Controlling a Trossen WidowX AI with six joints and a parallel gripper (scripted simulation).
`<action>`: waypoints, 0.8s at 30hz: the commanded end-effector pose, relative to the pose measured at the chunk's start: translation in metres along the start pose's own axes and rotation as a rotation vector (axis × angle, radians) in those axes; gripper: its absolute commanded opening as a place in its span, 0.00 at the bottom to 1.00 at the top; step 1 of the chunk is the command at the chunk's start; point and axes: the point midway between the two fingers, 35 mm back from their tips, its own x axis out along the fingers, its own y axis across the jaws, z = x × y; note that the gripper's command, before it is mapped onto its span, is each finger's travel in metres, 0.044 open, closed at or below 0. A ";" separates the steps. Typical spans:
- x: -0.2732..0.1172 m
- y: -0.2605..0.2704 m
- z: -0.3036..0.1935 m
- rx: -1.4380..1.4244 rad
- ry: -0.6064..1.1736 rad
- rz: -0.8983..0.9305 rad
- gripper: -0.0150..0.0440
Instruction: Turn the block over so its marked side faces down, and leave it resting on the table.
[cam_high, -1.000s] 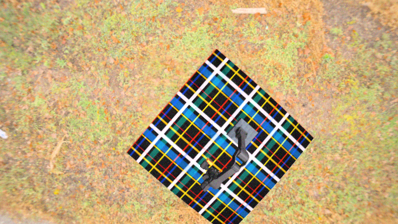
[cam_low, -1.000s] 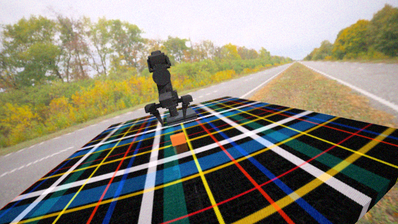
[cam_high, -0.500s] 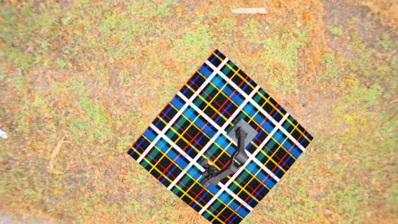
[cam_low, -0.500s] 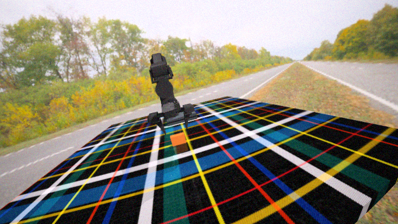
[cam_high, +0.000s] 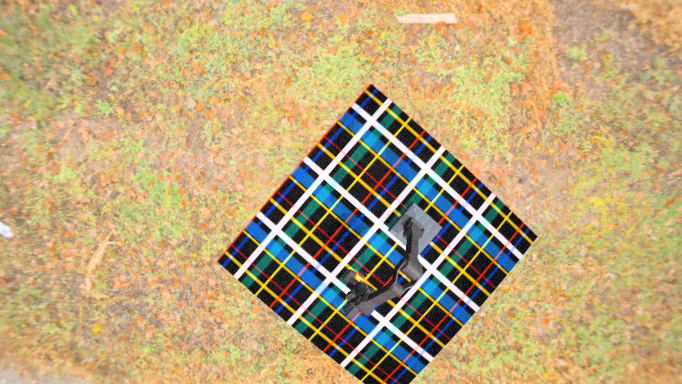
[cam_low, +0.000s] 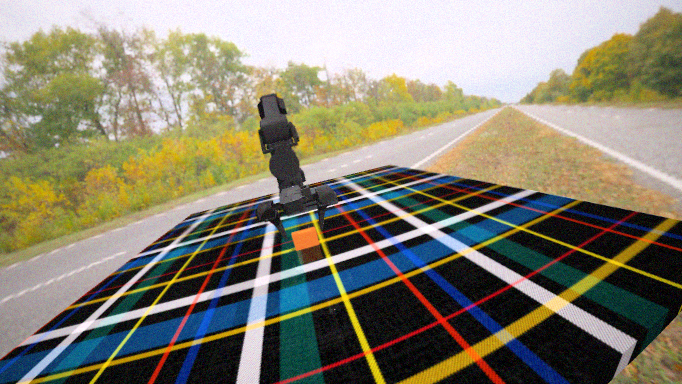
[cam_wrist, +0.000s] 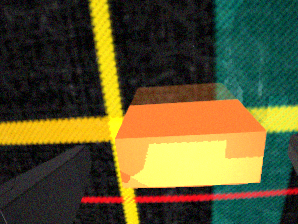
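Note:
The orange block (cam_high: 358, 276) (cam_low: 305, 239) (cam_wrist: 187, 119) rests on the tartan-patterned table (cam_high: 350, 200) (cam_low: 400, 340). In the wrist view one long side is plain orange, and the lighter top face carries a bright yellow patch with irregular edges. I cannot tell whether that patch is a mark or light. My gripper (cam_low: 302, 231) (cam_wrist: 188, 150) is open and empty, low above the table at the block. In the wrist view one finger shows on each side of the block, with a gap on both sides. The block's underside is hidden.
The arm's grey base plate (cam_high: 427, 225) stands on the table. The arm bends from it out to the block. The table's edges (cam_high: 295, 321) drop off to ground on all sides. A faint brown reflection of the block shows on the table beside it.

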 end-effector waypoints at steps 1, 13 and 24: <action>0.008 -0.001 -0.001 -0.004 0.003 -0.005 1.00; 0.011 -0.001 -0.001 -0.004 0.003 -0.005 0.70; 0.011 -0.001 -0.001 -0.004 0.003 -0.005 0.57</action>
